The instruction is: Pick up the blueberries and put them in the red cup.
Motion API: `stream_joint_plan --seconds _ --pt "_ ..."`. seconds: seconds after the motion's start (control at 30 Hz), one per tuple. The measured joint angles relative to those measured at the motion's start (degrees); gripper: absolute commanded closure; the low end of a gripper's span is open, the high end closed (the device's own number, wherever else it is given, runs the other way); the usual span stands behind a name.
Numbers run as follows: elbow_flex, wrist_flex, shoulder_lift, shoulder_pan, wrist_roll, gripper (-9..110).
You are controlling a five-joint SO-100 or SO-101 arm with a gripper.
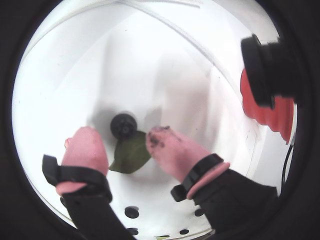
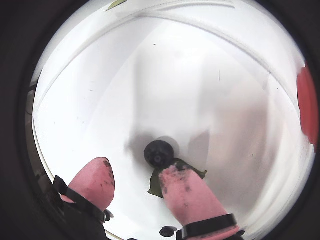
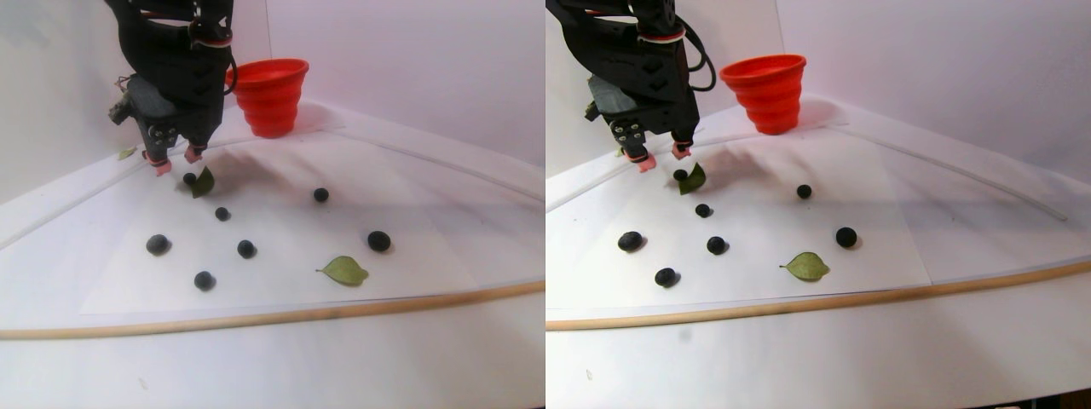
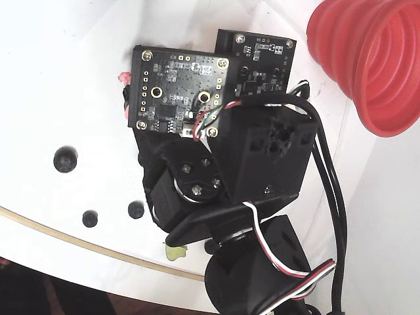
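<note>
Gripper [image 1: 125,142], black with pink soft-capped fingers [image 1: 86,147], was spread and hanging just above the white sheet, straddling one small matte blue-black berry [image 1: 123,125]. Nothing pinched yet. That berry lay touching the tip of a dark green leaf [image 1: 131,152], and in a wrist view the right-hand pink finger sat over part of the leaf.

Progress: early, by my reading. The stereo view showed seven blueberries [image 3: 245,249] lying loose on the sheet, the targeted one included. The large bright red ribbed cup [image 3: 270,95] stood upright at the back, well apart from the berries. Its inside could be seen only in part, with no berry in view, so whether any berry was already in it is unknown. All visible berries remained to be carried.

Surroundings: a second, lighter green leaf [image 3: 345,270] lay near the front right of the sheet; a thin wooden strip [image 3: 281,313] edged the table front.

Obstruction: the leaf under the finger was the likely nuisance. Closing could catch leaf along with berry, or nudge the round berry off.
</note>
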Motion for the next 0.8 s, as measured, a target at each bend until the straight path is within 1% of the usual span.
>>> stream_joint_plan --seconds 0.33,0.8 --pt "-3.9 -2.4 -6.0 1.2 -1.1 83" --pt "-6.9 -4.0 -9.4 1.2 -1.1 83"
